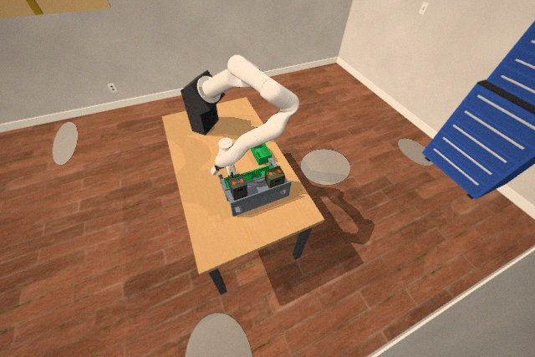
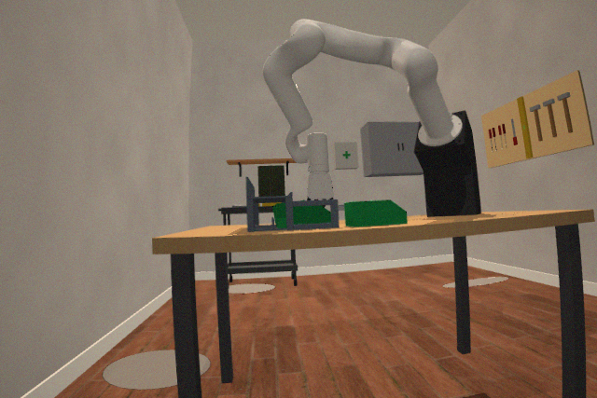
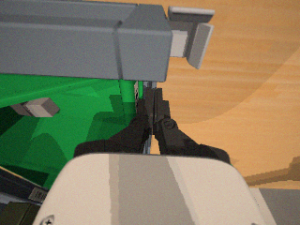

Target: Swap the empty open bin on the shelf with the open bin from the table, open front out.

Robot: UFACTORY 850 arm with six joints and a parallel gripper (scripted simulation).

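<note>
My gripper (image 3: 153,98) (image 1: 231,175) is shut, with nothing visible between its fingertips. They point down at the outer side of a green bin (image 3: 80,94) (image 1: 227,183) at the left end of the grey shelf (image 1: 259,202) (image 2: 290,212). The left finger is close against the bin's corner; I cannot tell whether they touch. A grey block (image 3: 42,108) lies in this bin. A grey board (image 3: 70,47) hides part of the bin. Another green bin (image 1: 261,154) (image 2: 373,213) stands on the table, apart from the shelf. In the exterior view, the shelf hides my fingertips.
More green bin (image 1: 259,172) (image 2: 306,215) shows farther along the shelf. Two dark boxes with orange marks, one grey (image 1: 237,189) and one olive (image 1: 274,178), stand at the shelf's upper part. A light grey bracket (image 3: 199,44) sticks out from the board's end. The wooden table (image 1: 255,232) carries everything.
</note>
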